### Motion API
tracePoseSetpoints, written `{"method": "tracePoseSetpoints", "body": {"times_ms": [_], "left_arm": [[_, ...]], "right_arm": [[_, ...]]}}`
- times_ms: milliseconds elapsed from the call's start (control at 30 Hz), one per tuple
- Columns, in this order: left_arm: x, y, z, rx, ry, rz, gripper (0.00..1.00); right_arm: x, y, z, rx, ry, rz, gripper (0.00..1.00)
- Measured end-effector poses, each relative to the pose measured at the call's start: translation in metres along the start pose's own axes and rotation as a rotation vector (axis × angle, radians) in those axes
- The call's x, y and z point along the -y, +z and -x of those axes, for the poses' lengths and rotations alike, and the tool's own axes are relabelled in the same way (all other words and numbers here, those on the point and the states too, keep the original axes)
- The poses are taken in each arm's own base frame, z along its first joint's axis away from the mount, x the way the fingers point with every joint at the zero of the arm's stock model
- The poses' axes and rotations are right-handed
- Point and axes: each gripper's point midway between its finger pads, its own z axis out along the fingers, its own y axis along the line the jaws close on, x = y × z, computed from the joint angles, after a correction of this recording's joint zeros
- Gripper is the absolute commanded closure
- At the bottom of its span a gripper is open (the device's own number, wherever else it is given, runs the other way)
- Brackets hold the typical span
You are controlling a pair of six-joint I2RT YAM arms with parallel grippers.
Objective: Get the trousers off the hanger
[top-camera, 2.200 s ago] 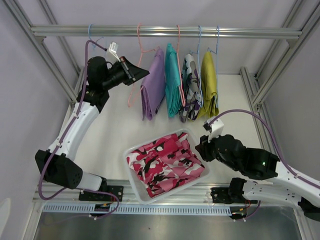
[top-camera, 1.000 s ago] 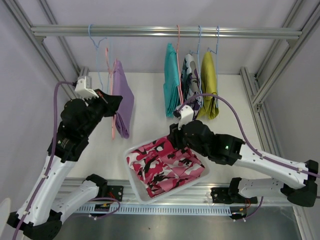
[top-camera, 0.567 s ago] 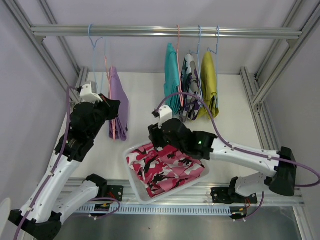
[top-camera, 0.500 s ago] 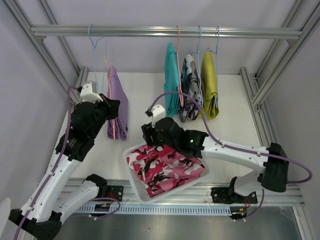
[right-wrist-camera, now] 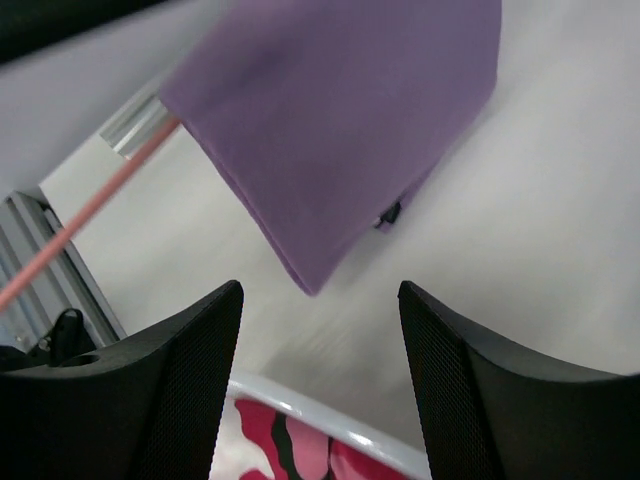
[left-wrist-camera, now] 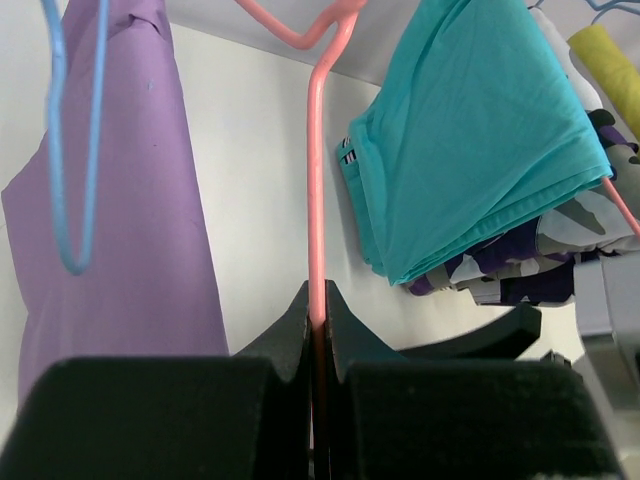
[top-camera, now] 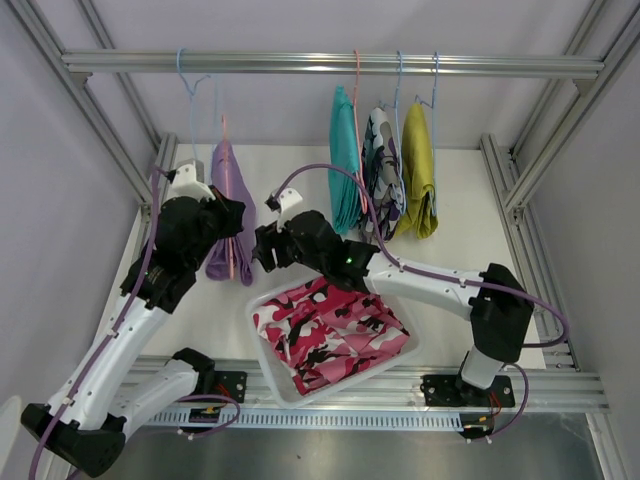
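The lilac trousers (top-camera: 228,180) hang folded over a pink hanger (left-wrist-camera: 315,180) that is off the rail. My left gripper (left-wrist-camera: 317,305) is shut on the hanger's wire, just right of the lilac cloth (left-wrist-camera: 120,230). My right gripper (top-camera: 262,250) is open beside the lower end of the lilac trousers (right-wrist-camera: 340,130). Its fingers (right-wrist-camera: 190,390) stand wide apart below the cloth's corner and touch nothing. Teal trousers (top-camera: 345,185), camouflage trousers (top-camera: 382,185) and mustard trousers (top-camera: 418,180) hang on the rail (top-camera: 320,65). Red-and-white patterned trousers (top-camera: 335,330) lie in a white tray (top-camera: 262,300).
An empty blue hanger (top-camera: 190,90) hangs on the rail at the left, close to the held hanger. The tray's rim (right-wrist-camera: 310,410) lies directly under my right gripper. Frame posts run along both sides of the white table.
My right arm has swung left from over the tray to the lilac trousers, and its jaws have opened wider. My left arm has taken the hanger off the rail and carried it left.
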Motion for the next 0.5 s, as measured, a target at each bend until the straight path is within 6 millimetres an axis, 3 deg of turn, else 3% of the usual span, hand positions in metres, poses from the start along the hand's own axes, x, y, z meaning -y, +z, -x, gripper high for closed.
{"method": "tracePoseSetpoints", "body": {"times_ms": [233, 500], "left_arm": [[-0.003, 0.000, -0.002, -0.011, 0.001, 0.009, 0.99], [-0.009, 0.004, -0.002, -0.021, -0.010, 0.019, 0.99]], "right_arm": [[-0.013, 0.022, 0.015, 0.041, 0.029, 0.121, 0.32], [-0.020, 0.047, -0.006, -0.007, 0.050, 0.213, 0.33]]}}
